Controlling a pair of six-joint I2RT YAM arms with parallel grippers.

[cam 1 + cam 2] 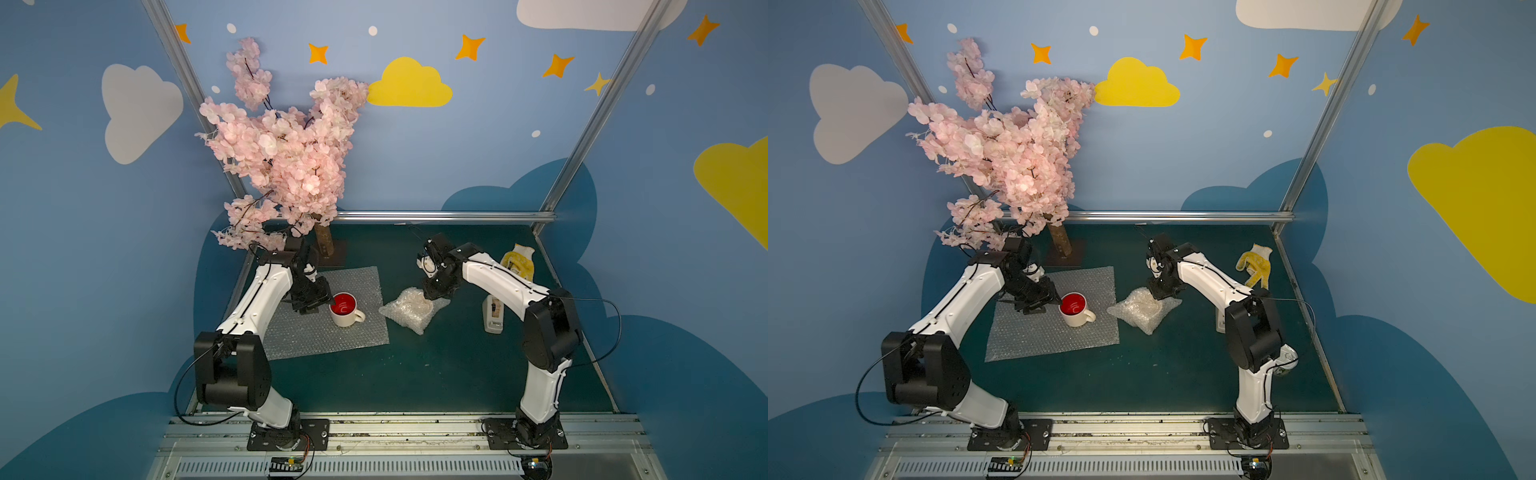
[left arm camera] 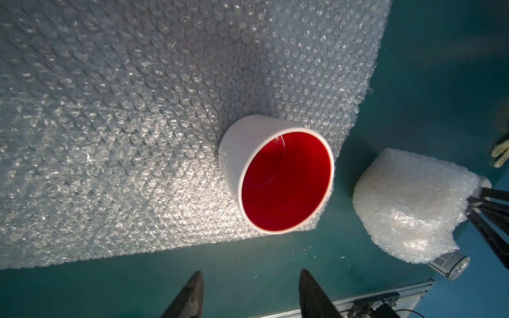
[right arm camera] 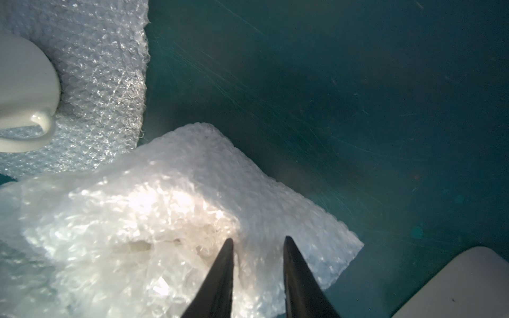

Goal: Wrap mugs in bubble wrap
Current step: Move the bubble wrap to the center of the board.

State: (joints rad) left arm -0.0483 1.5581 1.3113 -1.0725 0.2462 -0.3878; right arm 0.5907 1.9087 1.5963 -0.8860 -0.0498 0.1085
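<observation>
1. Artificial pink blossom tree: stands at the far left of the table.
2. Yellow-and-white glove: lies far right.
3. White rectangular device: lies right.
4. Small metallic can: stands upright.

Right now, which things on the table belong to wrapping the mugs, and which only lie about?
Belong to the job:
- red-inside mug, standing on the flat bubble wrap sheet
- bubble wrap bundle; its contents are hidden

Only lying about:
- yellow-and-white glove
- blossom tree
- small can
- white object beside the right arm
</observation>
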